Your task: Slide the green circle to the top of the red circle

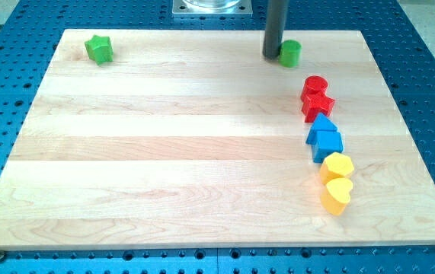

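Note:
The green circle (290,52) stands near the board's top edge, right of centre. My tip (271,55) is just to its left, touching or almost touching it. The red circle (315,85) lies below and to the right of the green circle, apart from it, at the head of a column of blocks.
Under the red circle run a red star (318,104), a blue triangle (321,123), a blue block (328,143), a yellow hexagon (338,165) and a yellow heart (337,195). A green star (99,49) sits at the top left. The wooden board (164,152) lies on a blue perforated table.

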Available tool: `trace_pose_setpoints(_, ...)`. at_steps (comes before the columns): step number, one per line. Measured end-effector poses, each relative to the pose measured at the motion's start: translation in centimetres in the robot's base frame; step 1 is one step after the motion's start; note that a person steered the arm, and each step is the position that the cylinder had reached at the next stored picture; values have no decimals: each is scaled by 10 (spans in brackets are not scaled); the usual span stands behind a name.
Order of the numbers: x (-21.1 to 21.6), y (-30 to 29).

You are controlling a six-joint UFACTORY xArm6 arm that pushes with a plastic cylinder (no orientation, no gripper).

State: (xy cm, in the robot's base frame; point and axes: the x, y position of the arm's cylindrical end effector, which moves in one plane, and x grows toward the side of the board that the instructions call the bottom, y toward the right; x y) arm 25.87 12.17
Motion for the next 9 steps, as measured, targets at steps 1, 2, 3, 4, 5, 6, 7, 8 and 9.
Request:
trace_pose_setpoints(1, 16, 5)
trace_pose_setpoints(2, -12, 16)
trace_pose_setpoints(3, -15, 26)
trace_pose_setpoints(4, 2, 26)
trace_pose_setpoints(5, 33, 26)
trace_pose_setpoints(6, 38, 26)
trace_pose_setpoints(7, 32, 25)
trace_pose_setpoints(8, -3, 40)
trace_pose_setpoints(9, -8, 46)
